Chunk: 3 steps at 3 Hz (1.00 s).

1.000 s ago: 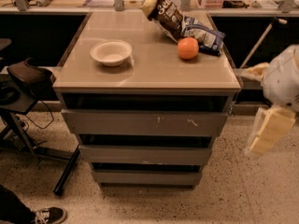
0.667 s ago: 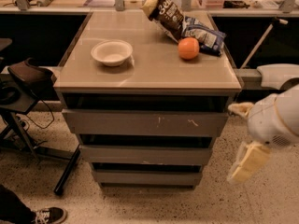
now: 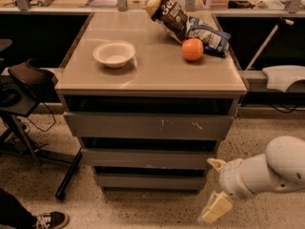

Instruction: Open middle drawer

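Apparently spread wide, empty: tool [image 3: 209, 190] low right, near middle drawer [image 3: 143, 159] front, touching nothing.

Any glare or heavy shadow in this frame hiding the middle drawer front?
Camera view: warm, dim lighting, with only a soft sheen on the tabletop beside the bowl. Camera view: dark shadow fills the gaps above each front, but the middle drawer front itself reads evenly grey. Camera view: the tool, low right of the cabinet, is well lit.
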{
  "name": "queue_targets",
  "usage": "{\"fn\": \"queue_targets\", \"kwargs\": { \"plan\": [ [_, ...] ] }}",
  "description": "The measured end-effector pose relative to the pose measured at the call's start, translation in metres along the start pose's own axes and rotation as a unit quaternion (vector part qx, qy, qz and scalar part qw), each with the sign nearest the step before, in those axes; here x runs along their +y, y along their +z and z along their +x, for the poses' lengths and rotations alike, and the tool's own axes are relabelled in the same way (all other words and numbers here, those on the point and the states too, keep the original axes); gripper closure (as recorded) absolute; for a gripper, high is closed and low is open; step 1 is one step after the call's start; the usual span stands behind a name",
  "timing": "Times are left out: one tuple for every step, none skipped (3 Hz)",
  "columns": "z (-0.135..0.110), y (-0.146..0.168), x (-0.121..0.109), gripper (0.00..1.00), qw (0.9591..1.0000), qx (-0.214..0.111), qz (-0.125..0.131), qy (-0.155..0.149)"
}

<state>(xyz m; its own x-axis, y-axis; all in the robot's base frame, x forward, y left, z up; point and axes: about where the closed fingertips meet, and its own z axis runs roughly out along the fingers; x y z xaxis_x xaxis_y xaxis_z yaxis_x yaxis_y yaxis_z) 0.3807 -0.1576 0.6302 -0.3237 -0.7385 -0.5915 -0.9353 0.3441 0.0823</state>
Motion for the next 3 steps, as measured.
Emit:
{"fn": "queue_targets", "kwargs": {
  "plan": [
    [-0.003,0.059,-0.016,0.00,0.9992,-0.027,0.009,0.028],
    [-0.003,0.059,-0.015,0.00,0.9992,-0.027,0.008,0.027],
    [-0.007,0.089,-0.031,0.00,0.9972,-0.056,0.005,0.049]
  ]
}}
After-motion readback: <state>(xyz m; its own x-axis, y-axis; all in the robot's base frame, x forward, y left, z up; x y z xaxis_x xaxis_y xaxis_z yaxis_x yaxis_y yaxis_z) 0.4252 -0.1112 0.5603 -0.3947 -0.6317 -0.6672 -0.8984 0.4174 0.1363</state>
